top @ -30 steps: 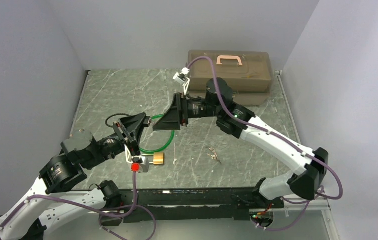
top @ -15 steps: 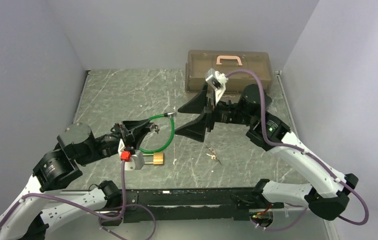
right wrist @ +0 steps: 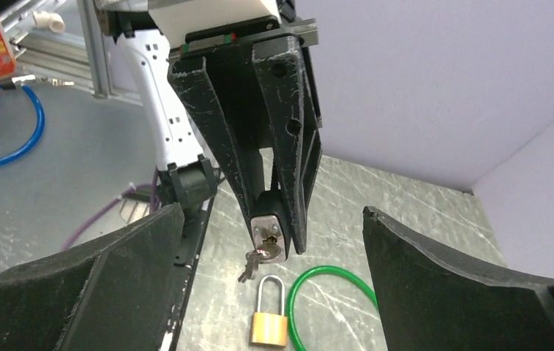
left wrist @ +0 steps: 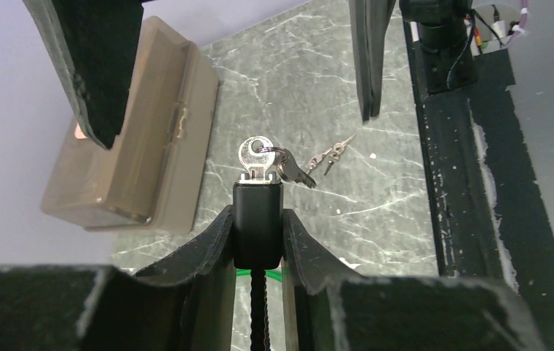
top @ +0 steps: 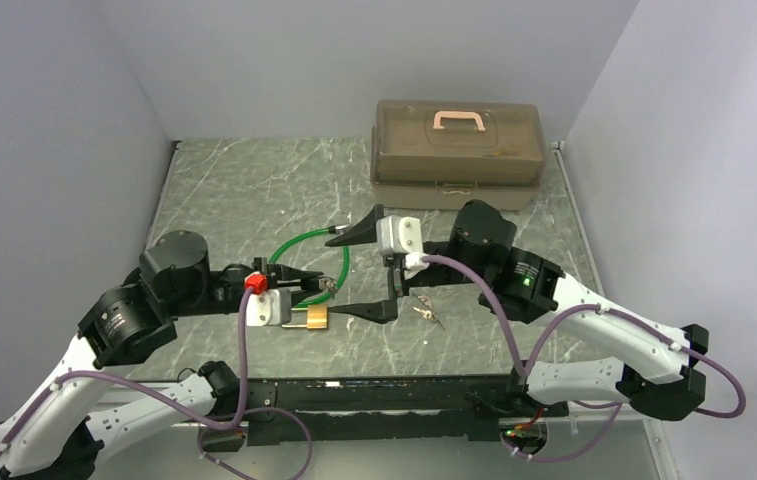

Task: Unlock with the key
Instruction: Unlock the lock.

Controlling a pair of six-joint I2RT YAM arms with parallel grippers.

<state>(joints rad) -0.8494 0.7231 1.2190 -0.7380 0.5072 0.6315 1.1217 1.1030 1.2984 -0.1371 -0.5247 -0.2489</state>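
My left gripper (left wrist: 257, 219) (top: 319, 284) is shut on the black lock body (left wrist: 257, 227) of a black cable (top: 340, 262) (right wrist: 332, 307). The key (left wrist: 256, 156) (right wrist: 268, 241) sticks out of that body's silver end face, with a second small key (left wrist: 297, 175) (right wrist: 252, 263) dangling from its ring. My right gripper (top: 360, 272) (right wrist: 272, 212) is wide open and faces the keyed end from the right, holding nothing. Its fingers (left wrist: 91, 66) flank the key at a distance. A brass padlock (top: 315, 318) (right wrist: 268, 322) lies on the table under the left gripper.
A loose bunch of small keys (top: 426, 312) (left wrist: 330, 153) lies on the marble table right of the padlock. A brown toolbox (top: 457, 150) (left wrist: 142, 139) stands at the back right. Grey walls close in the left, back and right sides.
My right gripper has opened wide, turned and risen a little in front of the lock. My left gripper has swung from pointing upward to pointing right, still gripping the lock body.
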